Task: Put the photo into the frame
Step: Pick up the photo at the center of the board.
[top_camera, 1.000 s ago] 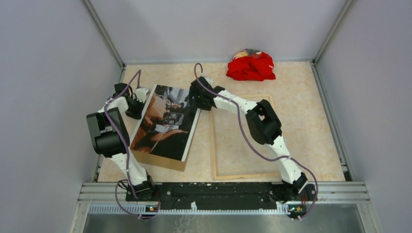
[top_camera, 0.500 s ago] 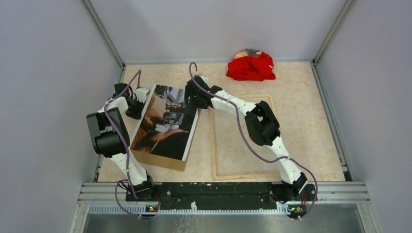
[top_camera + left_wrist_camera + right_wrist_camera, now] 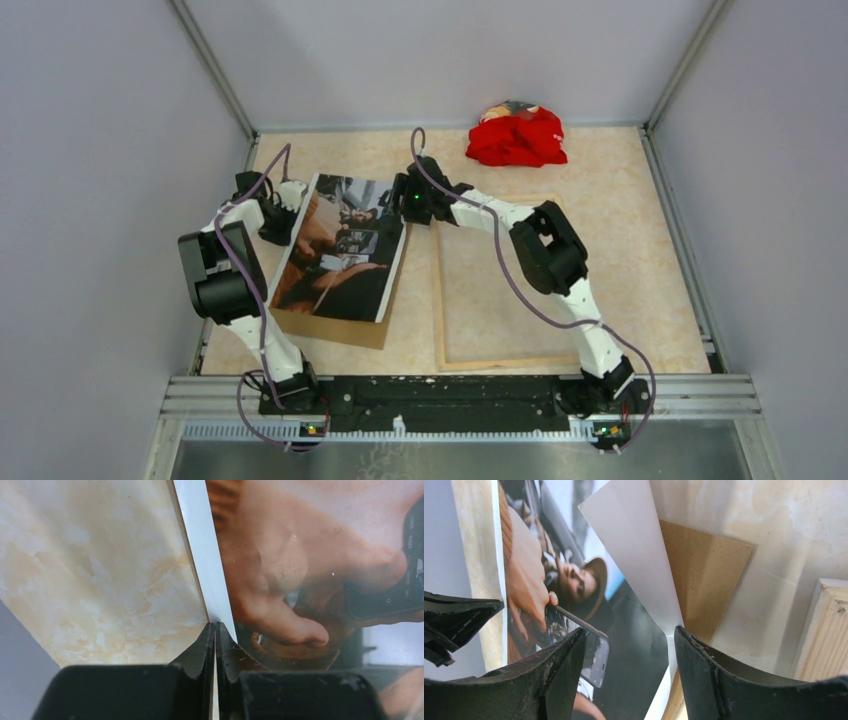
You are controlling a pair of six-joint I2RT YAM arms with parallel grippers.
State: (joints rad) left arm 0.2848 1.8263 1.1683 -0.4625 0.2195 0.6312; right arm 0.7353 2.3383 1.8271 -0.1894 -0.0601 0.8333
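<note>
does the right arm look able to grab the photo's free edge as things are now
Likely yes: the right gripper stands open, with the curled-up edge of the photo between its jaws, lifted off the brown backing board, nothing in between. The left gripper pinches the opposite edge.

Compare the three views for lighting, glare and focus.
Top external: even light, only faint shadows on the marbled beige tabletop. Left wrist: the large thin photo print of people is close, soft, with pale sheen. Right wrist: the black fingers blur near the lens; the print is sharper.
</note>
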